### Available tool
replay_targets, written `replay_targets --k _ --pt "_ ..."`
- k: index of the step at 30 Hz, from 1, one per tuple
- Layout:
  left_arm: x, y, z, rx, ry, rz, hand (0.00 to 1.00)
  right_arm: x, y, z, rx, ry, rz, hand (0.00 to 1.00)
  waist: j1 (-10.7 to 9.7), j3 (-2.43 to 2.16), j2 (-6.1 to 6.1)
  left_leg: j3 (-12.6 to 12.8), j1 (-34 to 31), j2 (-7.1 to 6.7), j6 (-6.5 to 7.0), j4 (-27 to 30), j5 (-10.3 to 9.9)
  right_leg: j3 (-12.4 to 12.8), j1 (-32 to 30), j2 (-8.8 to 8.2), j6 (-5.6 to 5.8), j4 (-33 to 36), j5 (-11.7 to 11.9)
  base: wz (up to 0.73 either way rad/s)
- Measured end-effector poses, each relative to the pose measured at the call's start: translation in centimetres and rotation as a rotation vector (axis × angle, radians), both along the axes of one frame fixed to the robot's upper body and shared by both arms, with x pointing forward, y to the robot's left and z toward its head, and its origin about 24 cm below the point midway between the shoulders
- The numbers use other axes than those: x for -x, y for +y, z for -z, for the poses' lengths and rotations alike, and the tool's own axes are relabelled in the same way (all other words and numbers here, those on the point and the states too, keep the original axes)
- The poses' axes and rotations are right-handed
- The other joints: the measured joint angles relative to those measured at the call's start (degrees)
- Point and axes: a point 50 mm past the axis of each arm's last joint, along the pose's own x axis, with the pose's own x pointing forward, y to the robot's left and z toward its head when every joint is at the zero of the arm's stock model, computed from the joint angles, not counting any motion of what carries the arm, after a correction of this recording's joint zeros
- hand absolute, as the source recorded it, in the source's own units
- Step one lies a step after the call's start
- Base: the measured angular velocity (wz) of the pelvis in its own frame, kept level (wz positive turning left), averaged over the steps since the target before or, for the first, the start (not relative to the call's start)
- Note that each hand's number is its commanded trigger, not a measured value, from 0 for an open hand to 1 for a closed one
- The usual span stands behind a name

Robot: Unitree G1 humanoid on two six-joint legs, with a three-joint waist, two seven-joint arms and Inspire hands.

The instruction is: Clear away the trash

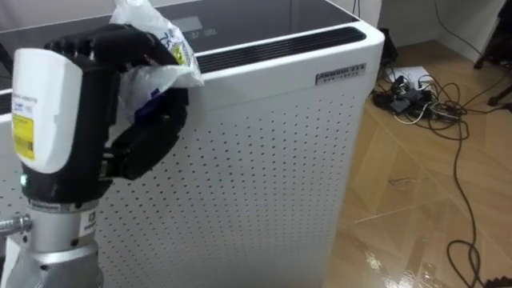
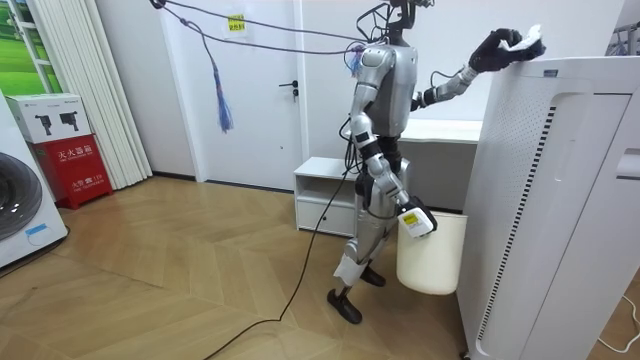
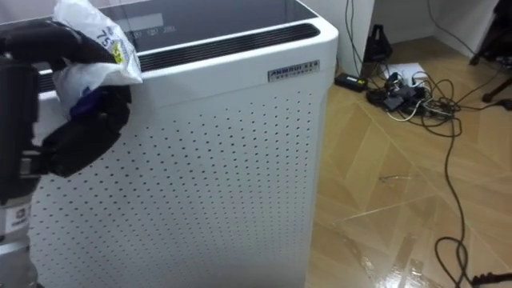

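The left hand [image 1: 140, 132] is closed round the garbage [image 1: 152, 40], a crumpled white wrapper, at the near top edge of the purifier [image 1: 264, 168]. It is judged to be mid-pick. The right hand [image 2: 414, 222] is at the rim of a white bin [image 2: 435, 262], likely ready for the drop; its grip cannot be told. Loose cables [image 1: 412, 96] lie on the wood floor [image 1: 424, 208].

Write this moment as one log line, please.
left hand: clutching crumpled wrapper | where: top edge of white appliance | right hand: low, at white bin | stance: standing beside appliance

White appliance [image 1: 264, 160] blocking ahead, bare floor [image 1: 424, 216] right, cable tangle [image 1: 412, 98] beyond
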Motion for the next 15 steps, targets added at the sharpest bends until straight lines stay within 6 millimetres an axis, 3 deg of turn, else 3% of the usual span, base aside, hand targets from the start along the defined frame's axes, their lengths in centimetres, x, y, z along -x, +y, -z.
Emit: replay_targets --k 4,8,10,11,12,13,14,15 --pt "0.2 -0.2 -0.6 0.189 0.085 0.205 1.00 0.1 0.6 0.2 -0.006 0.008 -0.031 1.00 0.07 -0.12 0.25 -2.10 0.88 0.13 -0.01 0.03 0.02 -0.53 0.29 0.17 -0.01 0.32 -0.01 -0.04" --pt "0.1 -0.6 -0.5 0.314 0.150 0.361 1.00 0.0 1.1 0.2 -0.001 0.004 -0.051 1.00 -0.11 0.11 -0.27 -1.05 0.32 0.11 -0.01 1.03 0.01 0.28 0.95 0.08 -0.06 0.40 0.03 0.06" --pt "0.2 -0.9 -0.5 0.342 0.168 0.430 1.00 0.0 1.1 0.2 0.007 0.002 -0.047 1.00 0.29 0.06 -0.08 -1.99 0.40 0.58 -0.02 0.58 0.03 -0.42 -0.65 0.36 -0.15 2.68 -0.03 -0.06" --pt "0.2 -1.3 -0.6 0.347 0.178 0.471 1.00 -0.1 1.1 0.2 0.011 -0.002 -0.044 1.00 0.91 0.26 0.34 -5.76 0.79 1.37 0.07 0.01 0.14 -1.50 -4.16 0.77 -1.16 7.56 -1.32 -0.34" --pt "0.3 -1.5 -0.8 0.353 0.175 0.509 1.00 -0.6 1.5 0.1 0.002 -0.013 -0.048 1.00 1.84 0.37 0.30 -10.01 0.58 2.33 0.02 -0.28 0.12 -0.83 -7.86 2.70 -3.17 6.44 -2.03 -0.55" --pt "0.2 -1.2 -0.9 0.383 0.166 0.532 1.00 -1.5 2.1 -0.2 -0.007 -0.041 -0.067 1.00 1.75 0.27 -0.08 -10.04 -0.81 2.98 -0.88 0.82 -0.43 1.01 -10.74 4.49 -4.72 1.02 4.60 -0.31" --pt "0.2 -1.1 -0.9 0.398 0.158 0.544 1.00 -1.6 2.4 -0.3 -0.008 -0.049 -0.076 1.00 0.94 0.41 0.25 -9.68 -1.67 3.50 -1.99 1.51 -0.86 -0.17 -10.45 4.49 -4.99 1.00 6.07 0.11" --pt "-0.2 -1.5 -0.9 0.399 0.176 0.602 1.00 -1.7 2.7 -0.3 -0.008 -0.052 -0.082 1.00 0.42 0.59 -0.05 -6.03 -2.51 3.89 -4.06 2.24 -1.28 -0.10 -9.88 4.41 -5.05 0.98 6.44 0.56"
